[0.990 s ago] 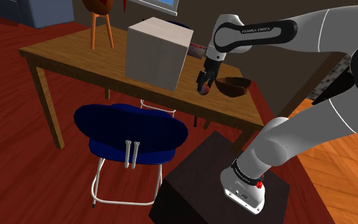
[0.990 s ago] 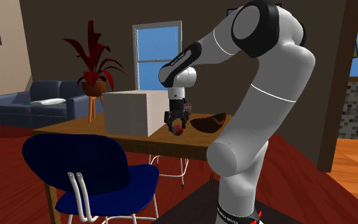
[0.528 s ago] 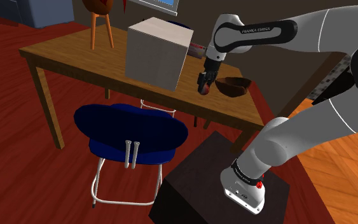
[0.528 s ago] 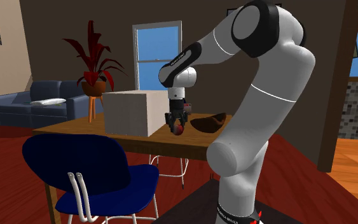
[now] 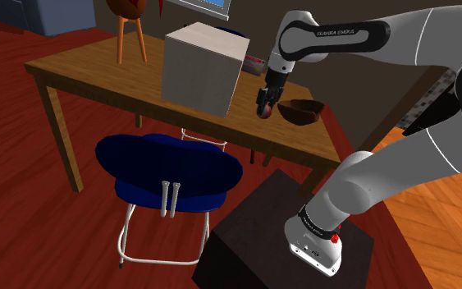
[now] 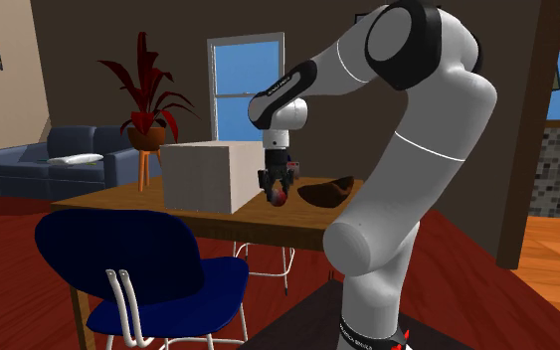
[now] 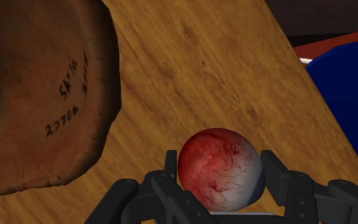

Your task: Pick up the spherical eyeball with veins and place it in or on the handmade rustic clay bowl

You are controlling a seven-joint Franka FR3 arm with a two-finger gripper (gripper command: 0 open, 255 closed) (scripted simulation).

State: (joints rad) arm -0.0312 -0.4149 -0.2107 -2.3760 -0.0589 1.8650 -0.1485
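Observation:
The eyeball (image 7: pixel 219 168) is a red-veined ball with a whitish side, clasped between my two black fingers. My gripper (image 5: pixel 263 109) is shut on it and hangs just above the wooden table (image 5: pixel 98 74), between the pale box and the bowl. In the second exterior view my gripper (image 6: pixel 280 195) holds the eyeball (image 6: pixel 280 200) a little clear of the table top (image 6: pixel 297 227). The dark brown rough bowl (image 5: pixel 301 111) sits close beside the gripper, toward the shoulder view's right. The bowl (image 7: pixel 37 95) also looms near the fingers in the wrist view, and the bowl (image 6: pixel 327 190) stands upright.
A pale grey box (image 5: pixel 202 70) stands on the table on the gripper's other side. A blue chair (image 5: pixel 171 168) is pushed near the table's front edge. A red plant on a stand (image 6: pixel 146 109) sits at the far end, a sofa (image 6: pixel 49 159) behind it.
The fingers closed on the eyeball, and the gripper has since risen a little with the eyeball in it. The bowl and box have not moved.

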